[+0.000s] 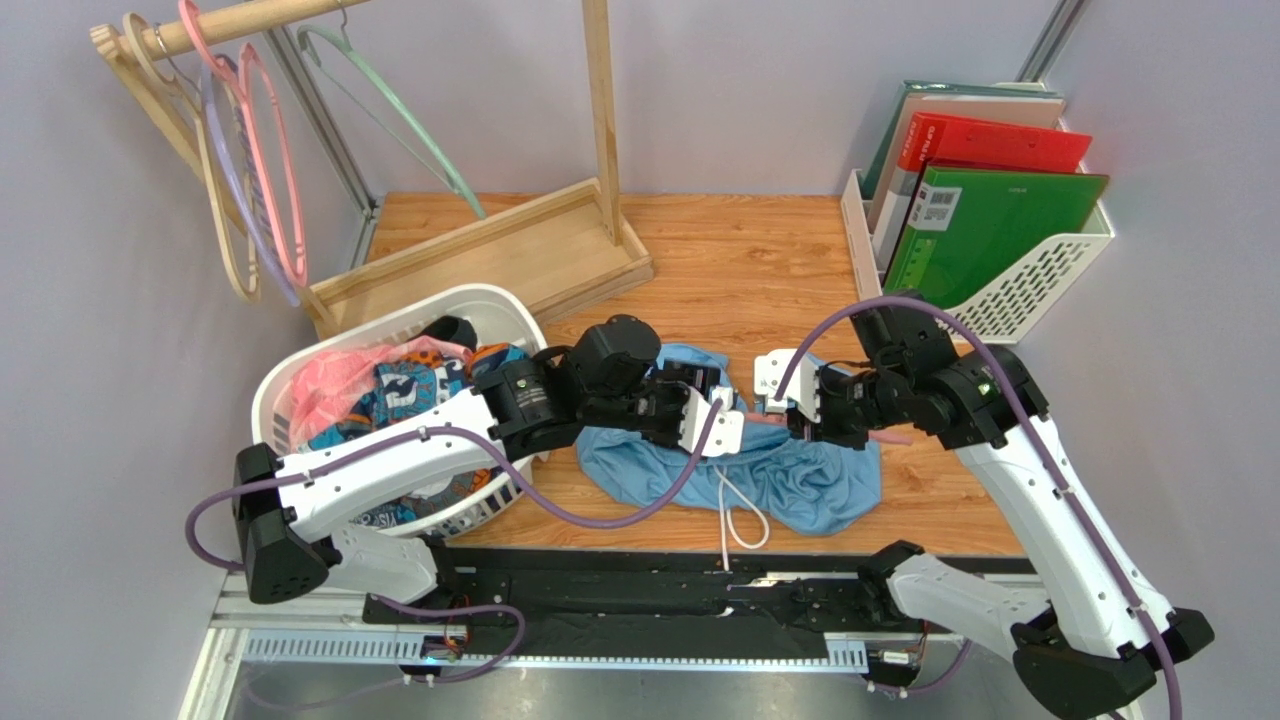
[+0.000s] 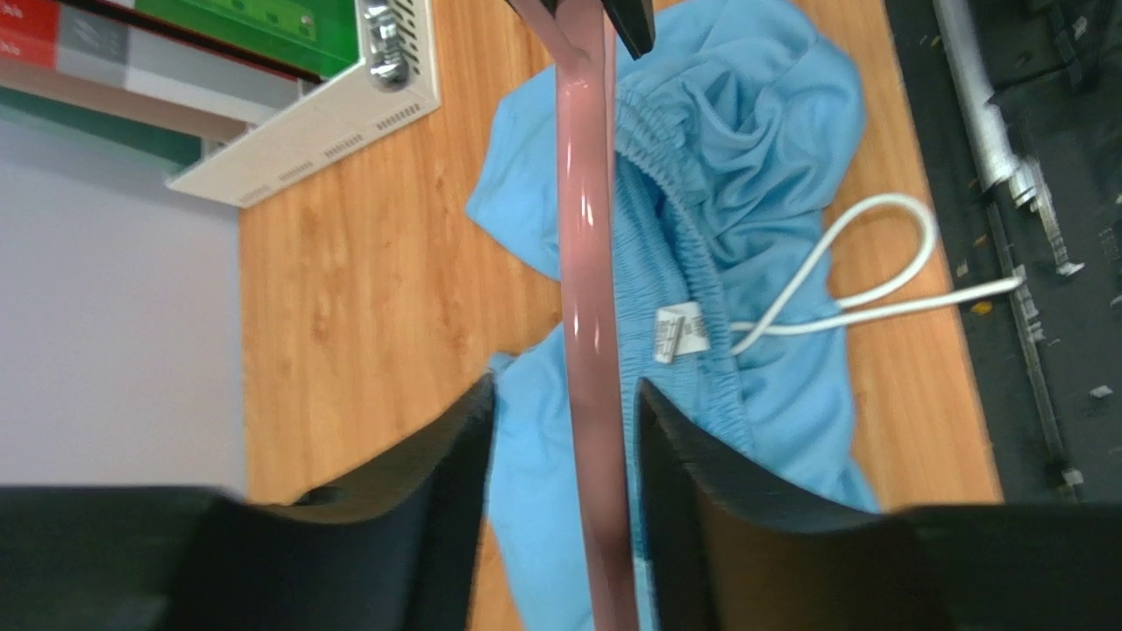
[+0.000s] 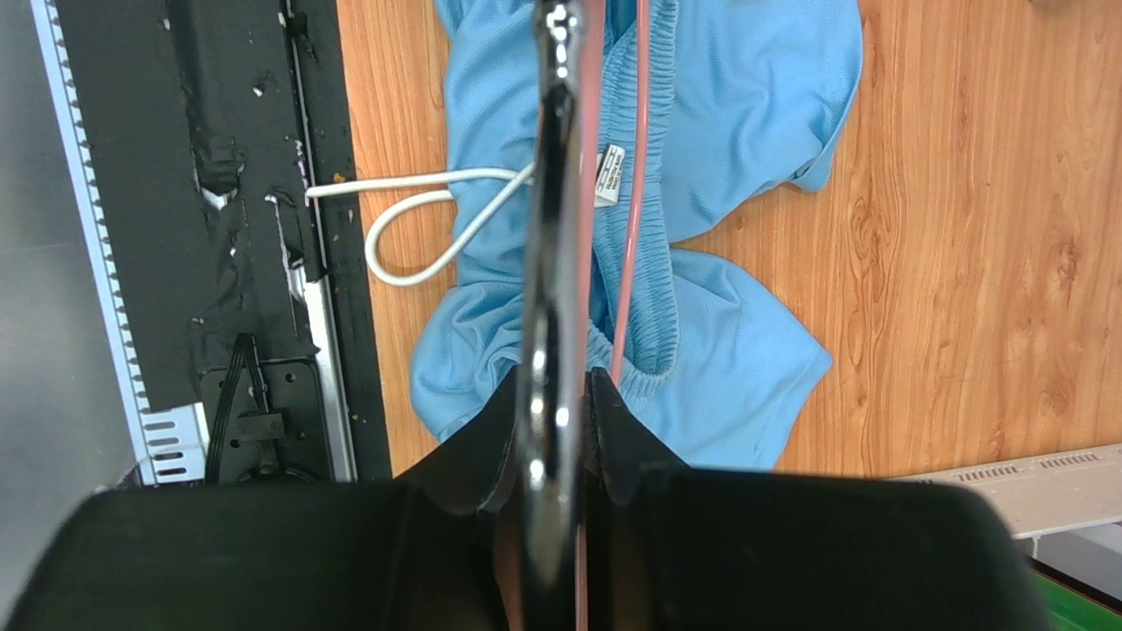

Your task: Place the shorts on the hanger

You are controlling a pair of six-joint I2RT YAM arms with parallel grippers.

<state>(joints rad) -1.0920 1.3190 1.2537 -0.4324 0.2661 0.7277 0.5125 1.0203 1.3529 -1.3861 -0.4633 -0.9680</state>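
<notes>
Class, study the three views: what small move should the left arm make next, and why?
Probably close the left gripper: its jaws straddle the pink bar of the hanger with gaps on both sides, while the right gripper is shut on the hook. A second grip would steady the hanger above the shorts lying on the table.

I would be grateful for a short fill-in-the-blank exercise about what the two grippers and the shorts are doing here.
1. The right gripper is shut on the hanger's silver ____.
2. The left gripper's open fingers straddle the hanger's ____ bar.
3. The shorts lie on the table, their white ____ looping toward the near edge.
Missing words: hook; pink; drawstring.
</notes>
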